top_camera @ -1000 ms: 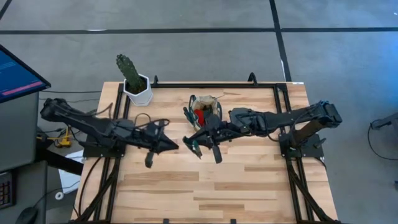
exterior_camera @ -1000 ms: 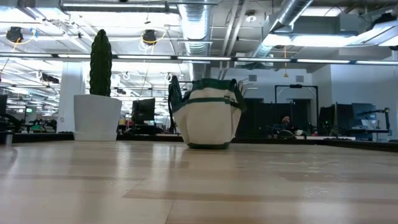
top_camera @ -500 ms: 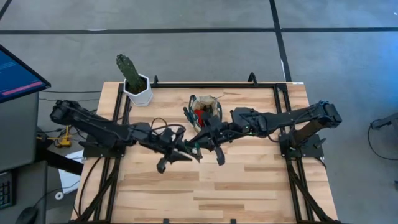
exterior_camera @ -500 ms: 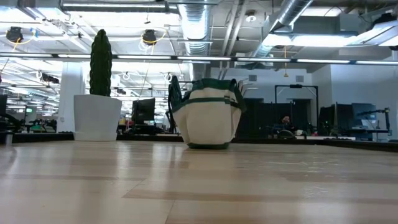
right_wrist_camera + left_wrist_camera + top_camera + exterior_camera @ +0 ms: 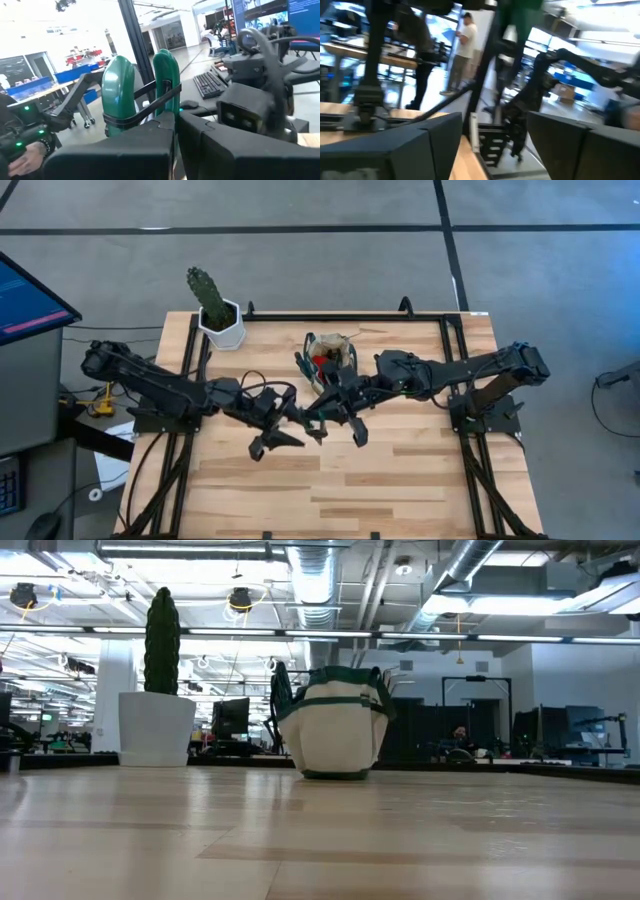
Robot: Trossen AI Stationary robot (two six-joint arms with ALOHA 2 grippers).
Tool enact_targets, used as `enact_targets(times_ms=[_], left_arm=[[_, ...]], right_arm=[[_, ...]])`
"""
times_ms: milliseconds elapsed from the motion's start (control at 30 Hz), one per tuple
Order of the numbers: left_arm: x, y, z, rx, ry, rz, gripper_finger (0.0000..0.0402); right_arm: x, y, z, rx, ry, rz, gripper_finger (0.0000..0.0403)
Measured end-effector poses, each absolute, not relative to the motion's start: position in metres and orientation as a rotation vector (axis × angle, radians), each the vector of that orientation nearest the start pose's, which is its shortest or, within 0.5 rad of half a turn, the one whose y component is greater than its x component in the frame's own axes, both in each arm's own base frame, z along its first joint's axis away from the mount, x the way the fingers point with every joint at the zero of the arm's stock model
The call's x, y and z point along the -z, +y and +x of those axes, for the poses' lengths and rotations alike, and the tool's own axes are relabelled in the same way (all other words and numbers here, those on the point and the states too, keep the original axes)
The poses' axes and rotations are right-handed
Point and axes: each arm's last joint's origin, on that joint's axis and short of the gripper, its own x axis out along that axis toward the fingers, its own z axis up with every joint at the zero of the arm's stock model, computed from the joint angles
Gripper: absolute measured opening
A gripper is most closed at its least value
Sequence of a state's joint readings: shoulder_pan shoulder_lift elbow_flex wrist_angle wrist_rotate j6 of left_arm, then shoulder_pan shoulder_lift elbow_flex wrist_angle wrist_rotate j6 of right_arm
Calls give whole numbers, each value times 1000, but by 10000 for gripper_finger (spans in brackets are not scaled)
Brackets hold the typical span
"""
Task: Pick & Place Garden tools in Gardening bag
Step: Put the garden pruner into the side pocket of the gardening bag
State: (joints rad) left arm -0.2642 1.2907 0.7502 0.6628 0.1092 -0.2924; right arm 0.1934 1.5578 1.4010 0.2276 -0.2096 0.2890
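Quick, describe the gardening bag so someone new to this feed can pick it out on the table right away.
Start at the wooden table in the high view and look to the middle of its far edge. The gardening bag stands there upright, with a red tool down inside its open top. It is beige canvas with dark green trim and straps, unlike the white pot holding a cactus at the far left corner.

Green-handled pruning shears point(image 5: 142, 95) upright in mid-air; beige, green-trimmed gardening bag point(image 5: 334, 724) upright at table's far middle, red tool point(image 5: 321, 365) inside
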Motion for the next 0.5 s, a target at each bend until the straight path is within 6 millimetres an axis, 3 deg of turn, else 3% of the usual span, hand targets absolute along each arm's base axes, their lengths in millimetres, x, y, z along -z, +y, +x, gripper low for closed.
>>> enact_targets(times_ms=[267,500], left_arm=[[-293,-77,279,336,-122,-300,218],[-280,-80,292,338,-137,-308,208]], right_arm=[[-395,74,356,-404,-11,284,1],[-395,69,357,-390,-14,284,1]])
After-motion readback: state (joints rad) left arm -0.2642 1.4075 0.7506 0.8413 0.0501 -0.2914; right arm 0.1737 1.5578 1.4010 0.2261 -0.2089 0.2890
